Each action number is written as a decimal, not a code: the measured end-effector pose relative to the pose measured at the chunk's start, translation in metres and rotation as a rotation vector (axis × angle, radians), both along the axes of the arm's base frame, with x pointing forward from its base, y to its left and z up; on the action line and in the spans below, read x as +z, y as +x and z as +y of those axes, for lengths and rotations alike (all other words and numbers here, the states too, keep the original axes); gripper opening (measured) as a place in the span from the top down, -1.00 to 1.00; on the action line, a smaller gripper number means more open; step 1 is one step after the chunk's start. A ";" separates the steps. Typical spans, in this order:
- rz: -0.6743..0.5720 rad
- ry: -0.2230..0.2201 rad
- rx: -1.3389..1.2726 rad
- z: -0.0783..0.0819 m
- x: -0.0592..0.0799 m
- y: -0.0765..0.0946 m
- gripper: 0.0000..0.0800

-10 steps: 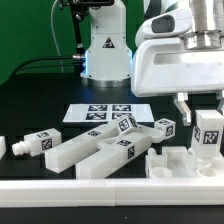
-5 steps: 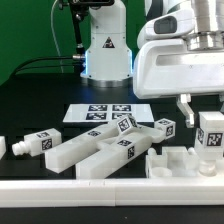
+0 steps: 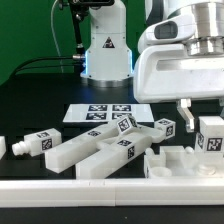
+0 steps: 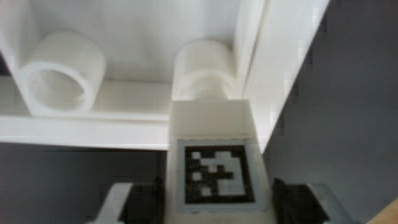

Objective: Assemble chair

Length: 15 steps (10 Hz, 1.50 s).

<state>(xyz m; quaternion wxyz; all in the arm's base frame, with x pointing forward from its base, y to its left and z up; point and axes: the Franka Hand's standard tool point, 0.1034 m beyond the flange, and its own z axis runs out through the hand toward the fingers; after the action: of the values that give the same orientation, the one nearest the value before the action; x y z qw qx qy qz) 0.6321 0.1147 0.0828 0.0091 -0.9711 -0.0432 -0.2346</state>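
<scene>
Gripper [image 3: 203,112], jaws approx half-closed & clamped on 1 upright tagged bar [image 3: 212,136], has sunk a bit at the exterior view's right, so the bar hangs just above the seat frame [image 3: 176,162], other loose pieces [image 3: 100,152] lying left of it; seating prob. next.

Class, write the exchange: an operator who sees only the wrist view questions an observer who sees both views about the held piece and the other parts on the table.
Operator: How does the held piece hang?
Observer: The held piece is upright, at the seat frame's right end in the exterior view.
Operator: Which parts wait on the table?
Observer: Two long bars lie to the exterior view's left of the frame.
</scene>
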 end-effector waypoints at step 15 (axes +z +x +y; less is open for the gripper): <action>-0.009 0.000 0.004 0.004 0.000 0.006 -0.60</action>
<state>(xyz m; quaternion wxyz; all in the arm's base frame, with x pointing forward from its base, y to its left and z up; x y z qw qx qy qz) 0.6376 0.1185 0.0830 0.0094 -0.9700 -0.0453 -0.2387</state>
